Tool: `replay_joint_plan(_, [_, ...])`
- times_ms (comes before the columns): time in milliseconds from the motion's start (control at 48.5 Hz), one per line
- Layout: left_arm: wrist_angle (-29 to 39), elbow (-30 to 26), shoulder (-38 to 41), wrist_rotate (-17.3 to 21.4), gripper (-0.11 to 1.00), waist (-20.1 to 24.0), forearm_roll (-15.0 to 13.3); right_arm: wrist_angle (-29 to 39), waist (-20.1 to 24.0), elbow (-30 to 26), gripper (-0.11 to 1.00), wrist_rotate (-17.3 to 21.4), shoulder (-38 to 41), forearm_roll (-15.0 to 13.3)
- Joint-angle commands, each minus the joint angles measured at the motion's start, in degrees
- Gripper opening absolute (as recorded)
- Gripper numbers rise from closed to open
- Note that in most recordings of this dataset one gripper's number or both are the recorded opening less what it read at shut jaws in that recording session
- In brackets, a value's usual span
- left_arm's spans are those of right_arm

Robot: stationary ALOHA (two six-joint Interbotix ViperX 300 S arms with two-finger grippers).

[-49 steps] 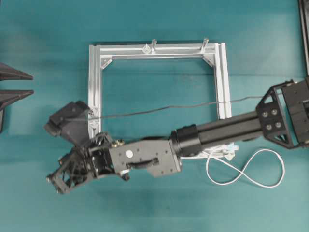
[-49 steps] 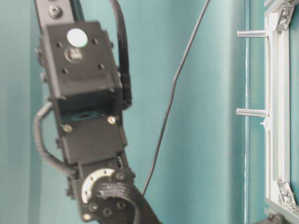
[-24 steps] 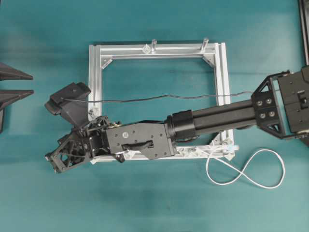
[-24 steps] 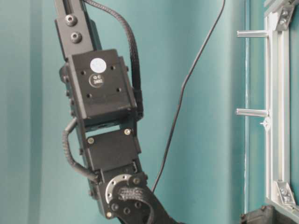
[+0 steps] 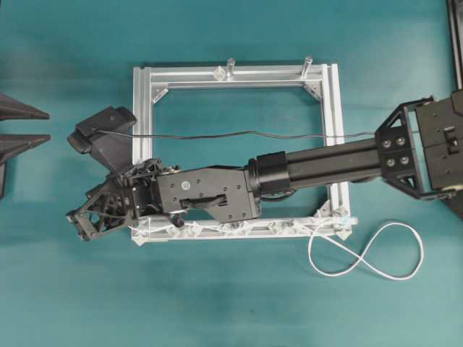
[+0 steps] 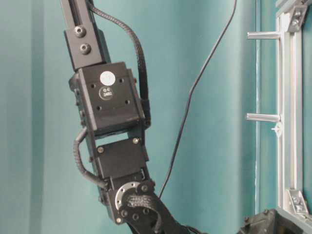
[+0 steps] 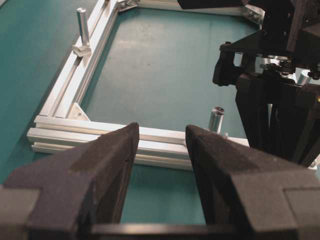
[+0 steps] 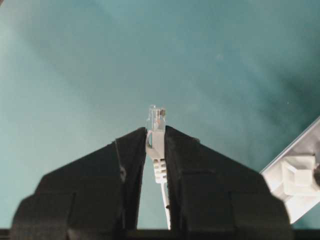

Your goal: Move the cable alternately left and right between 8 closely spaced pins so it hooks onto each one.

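Right wrist view, nearest: right gripper (image 8: 155,137) clenched on the cable (image 8: 156,150) just behind its clear plug tip, tip pointing up toward bare teal table (image 8: 75,60). Corner of the silver frame (image 8: 295,185) at lower right edge.

Left wrist view: left gripper (image 7: 162,150) released, jaws wide apart, nothing between them, held off to the side, outside the frame's near rail. One grey post (image 7: 216,119) just behind that rail, another post (image 7: 82,27) at upper left.

Overhead view: right arm stretched level from the right edge across the frame to its lower left corner. Pins (image 5: 239,229) along the bottom rail, cable passing among them; exact hooking too small to tell. Loose loop of cable lying at lower right, outside the frame. Open table all around the frame.
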Motion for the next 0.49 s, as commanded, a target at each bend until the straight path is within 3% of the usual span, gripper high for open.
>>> replay_joint_plan(0, [-0.4, -0.8, 0.6, 0.0, 0.48, 0.2, 0.2, -0.4, -0.3, -1.6, 0.15, -1.1, -1.4, -0.3])
replay_joint_plan(474, [-0.5, -0.7, 0.6, 0.0, 0.48, 0.2, 0.2, -0.2, -0.3, -1.7, 0.15, -1.9, -1.4, -0.3])
